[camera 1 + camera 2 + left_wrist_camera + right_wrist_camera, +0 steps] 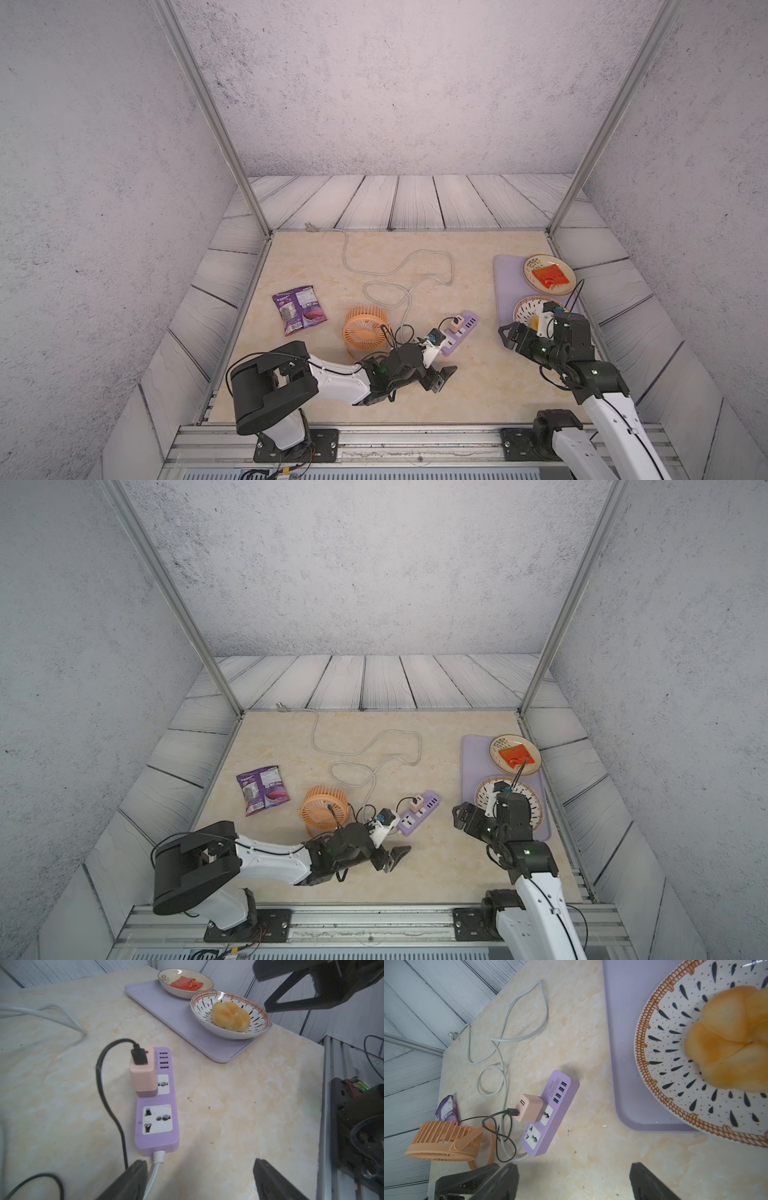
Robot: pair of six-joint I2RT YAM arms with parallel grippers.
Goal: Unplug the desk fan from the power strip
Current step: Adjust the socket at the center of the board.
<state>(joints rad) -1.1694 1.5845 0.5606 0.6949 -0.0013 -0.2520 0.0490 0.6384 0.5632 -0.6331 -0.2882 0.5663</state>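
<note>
The orange desk fan [365,330] is standing on its ring stand mid-bench [478,395], nearer the front edge. Its black cord [99,1084] is running to a pink adapter [142,1076] sitting plugged into the lavender power strip [156,1124], which is lying flat just beside the fan, its grey cable [399,270] looping toward the back edge.

Only one marking can be read. On the power strip [559,1112], in the right wrist view, small grey print sits on the lavender top just beside the row of USB ports [560,1089]. It runs sideways along the bar and appears to read "S004". A framed line of finer print next to it is too small to make out. The purple snack bag [299,309] carries pale lettering and a white label panel in both top views, all too blurred to read.
</note>
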